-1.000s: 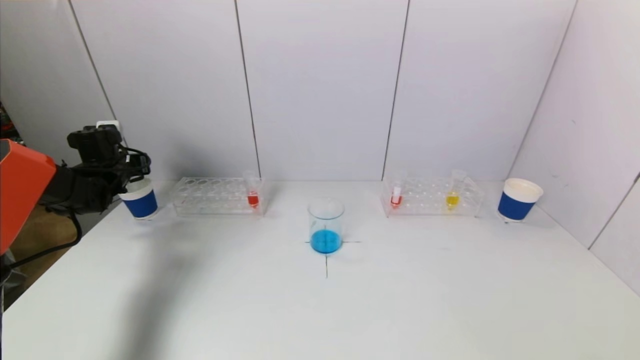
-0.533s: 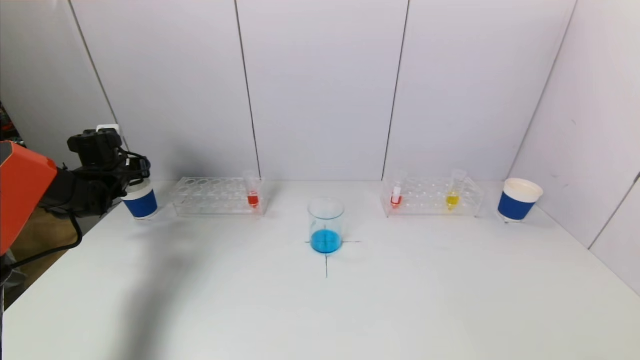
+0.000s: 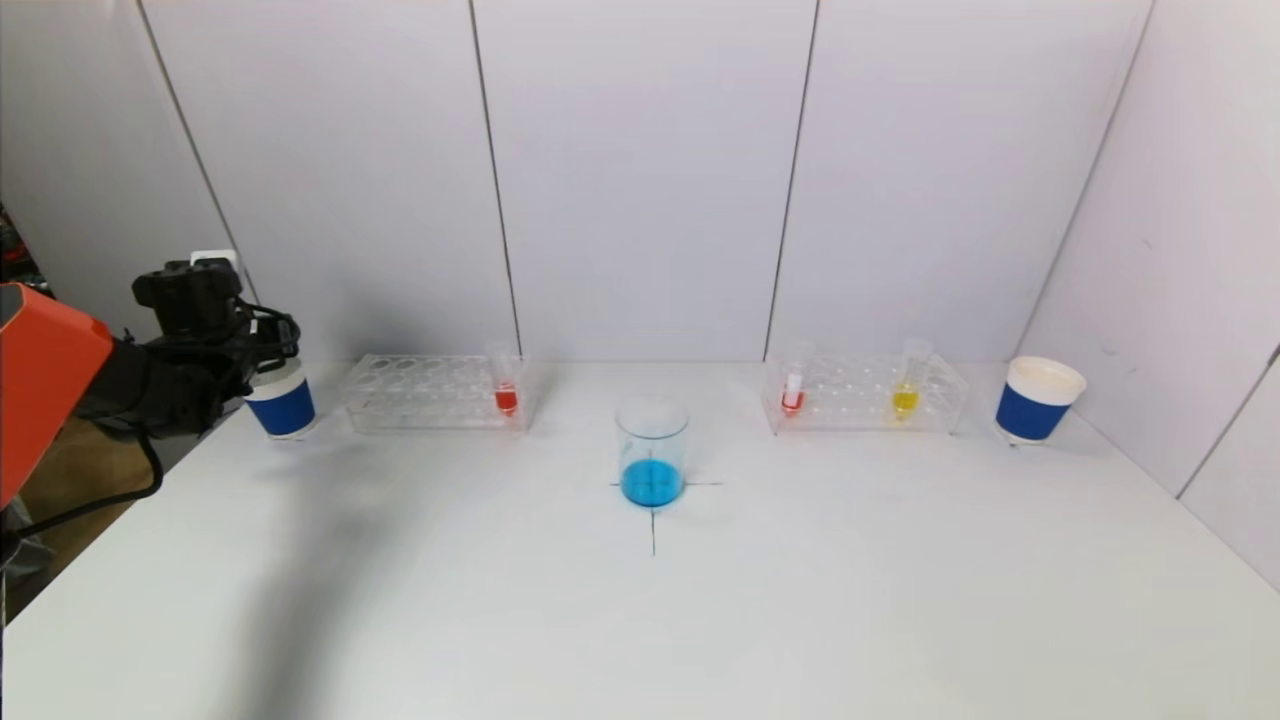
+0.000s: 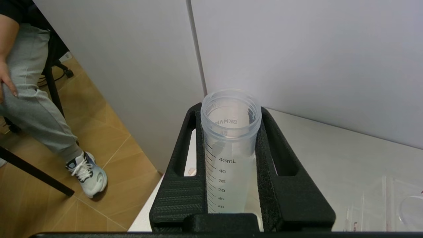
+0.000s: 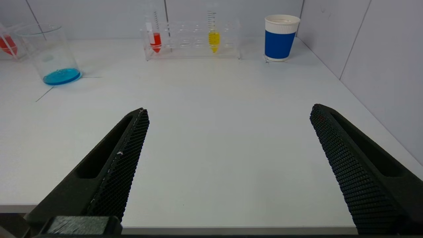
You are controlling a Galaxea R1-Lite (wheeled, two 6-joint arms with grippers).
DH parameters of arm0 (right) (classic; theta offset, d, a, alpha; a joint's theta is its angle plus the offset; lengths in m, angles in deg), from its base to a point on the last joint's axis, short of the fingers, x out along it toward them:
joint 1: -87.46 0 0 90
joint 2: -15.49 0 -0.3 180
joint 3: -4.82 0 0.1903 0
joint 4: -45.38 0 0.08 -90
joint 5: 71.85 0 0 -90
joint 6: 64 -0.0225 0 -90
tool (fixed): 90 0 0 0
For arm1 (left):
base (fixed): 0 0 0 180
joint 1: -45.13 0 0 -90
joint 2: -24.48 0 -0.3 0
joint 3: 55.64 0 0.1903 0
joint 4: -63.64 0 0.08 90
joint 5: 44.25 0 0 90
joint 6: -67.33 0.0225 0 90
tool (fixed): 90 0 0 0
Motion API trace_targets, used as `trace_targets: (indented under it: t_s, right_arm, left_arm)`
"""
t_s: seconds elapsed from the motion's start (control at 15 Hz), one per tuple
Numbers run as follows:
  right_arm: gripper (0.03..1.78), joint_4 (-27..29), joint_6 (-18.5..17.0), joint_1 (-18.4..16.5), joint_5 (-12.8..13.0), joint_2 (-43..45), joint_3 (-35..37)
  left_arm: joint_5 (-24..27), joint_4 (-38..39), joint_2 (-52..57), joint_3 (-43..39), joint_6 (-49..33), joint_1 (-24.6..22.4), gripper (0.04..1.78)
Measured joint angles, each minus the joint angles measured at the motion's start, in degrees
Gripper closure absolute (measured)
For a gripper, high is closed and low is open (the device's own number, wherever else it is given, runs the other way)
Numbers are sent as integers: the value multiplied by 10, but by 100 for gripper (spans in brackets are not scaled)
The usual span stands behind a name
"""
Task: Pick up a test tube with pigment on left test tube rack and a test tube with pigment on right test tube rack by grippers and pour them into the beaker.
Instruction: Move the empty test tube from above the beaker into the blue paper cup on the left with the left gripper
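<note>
my left gripper [image 4: 230, 172] is clamped on an emptied 45ml tube [image 4: 230, 148], right over the blue cup [image 3: 281, 397]. my right gripper [image 5: 228, 172] gapes wide, well short of the beaker [image 3: 652, 450]. light, slick plastic: grip mid-barrel.

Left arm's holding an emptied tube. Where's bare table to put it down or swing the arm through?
Bare table: the wide stretch in front of the beaker, and both gaps between it and the left rack and right rack. Crowded: the back row, where a blue cup sits right under the left gripper and its empty tube.
</note>
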Motion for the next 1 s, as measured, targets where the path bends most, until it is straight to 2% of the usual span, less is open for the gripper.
trace_targets:
  t_s: [0.2,0.33,0.73,0.87,1.0]
  right_arm:
    - [4,0,0,0,0,0,0]
    - [4,0,0,0,0,0,0]
    - [4,0,0,0,0,0,0]
    - [4,0,0,0,0,0,0]
    - [4,0,0,0,0,0,0]
  left_arm:
    - [0,1,1,-2,1,0,133]
    - [0,2,1,-4,1,0,118]
    - [0,6,2,-7,1,0,30]
    - [1,5,6,-7,1,0,13]
    - [3,4,12,-7,1,0,5]
